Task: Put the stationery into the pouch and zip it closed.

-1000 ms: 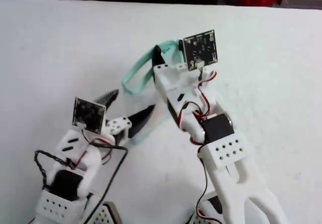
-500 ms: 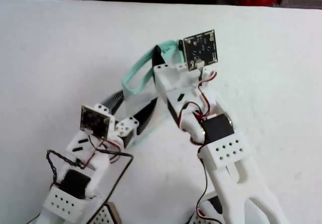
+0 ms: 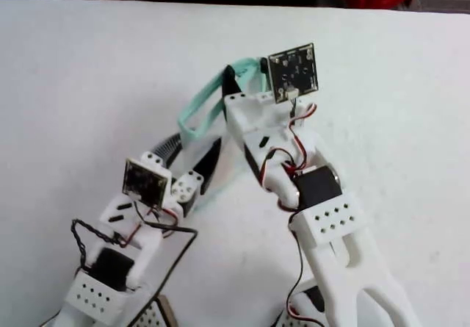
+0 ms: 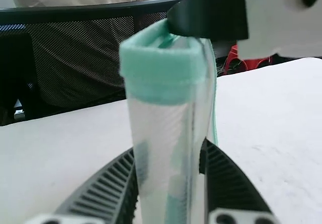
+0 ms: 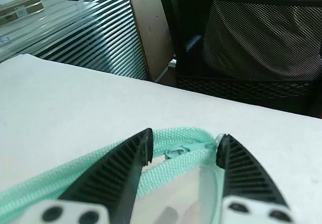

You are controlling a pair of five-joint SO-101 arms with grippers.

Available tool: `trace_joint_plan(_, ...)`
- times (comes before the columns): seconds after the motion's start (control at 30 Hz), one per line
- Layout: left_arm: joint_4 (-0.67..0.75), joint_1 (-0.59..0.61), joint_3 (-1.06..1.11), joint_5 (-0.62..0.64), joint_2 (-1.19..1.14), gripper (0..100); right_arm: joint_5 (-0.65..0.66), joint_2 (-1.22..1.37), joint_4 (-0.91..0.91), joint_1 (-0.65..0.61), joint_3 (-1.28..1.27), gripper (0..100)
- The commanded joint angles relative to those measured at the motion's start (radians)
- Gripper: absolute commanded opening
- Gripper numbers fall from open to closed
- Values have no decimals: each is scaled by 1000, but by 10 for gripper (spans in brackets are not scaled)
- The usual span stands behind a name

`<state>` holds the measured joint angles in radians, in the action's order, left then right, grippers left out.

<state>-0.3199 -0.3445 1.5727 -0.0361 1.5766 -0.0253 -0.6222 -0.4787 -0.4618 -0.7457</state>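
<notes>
The pouch [image 3: 200, 109], translucent white with a mint-green zip band, lies at the table's middle between the two arms. My left gripper [image 3: 194, 149] is at its near end. In the left wrist view the fingers [image 4: 224, 181] press both sides of the pouch [image 4: 161, 118]. Dim shapes show through its wall; I cannot tell what they are. My right gripper [image 5: 183, 138] stands open over the far end, its fingers on either side of the green band [image 5: 171, 171] and the zip pull [image 5: 173, 153]. One of its black fingers [image 4: 206, 12] sits against the pouch's top rim.
The white table [image 3: 382, 84] has free room left, right and behind the pouch. Its back edge runs along the top of the high view. A black mesh chair [image 5: 251, 38] stands beyond the table. Loose cables [image 3: 172, 239] hang by the left arm.
My left arm has moved right toward the pouch, and its fingers have closed in around the near end. The right arm has stayed still.
</notes>
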Motion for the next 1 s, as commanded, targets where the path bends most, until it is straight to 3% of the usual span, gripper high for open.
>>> trace_joint_plan(0.0,28,-56,6,-15,10,162,3,22,-8,2,-84,204)
trace_joint_plan(0.3,31,-73,15,-14,12,159,3,12,-39,4,-46,208)
trace_joint_plan(0.5,31,-81,29,-11,13,16,2,-124,-268,5,60,208)
trace_joint_plan(0.73,32,-77,37,-9,16,41,2,-255,-351,30,97,228)
trace_joint_plan(0.87,32,-74,38,-11,16,41,-5,-242,-401,119,218,303)
trace_joint_plan(0.97,31,-77,43,-9,16,41,-14,-170,-481,143,338,299)
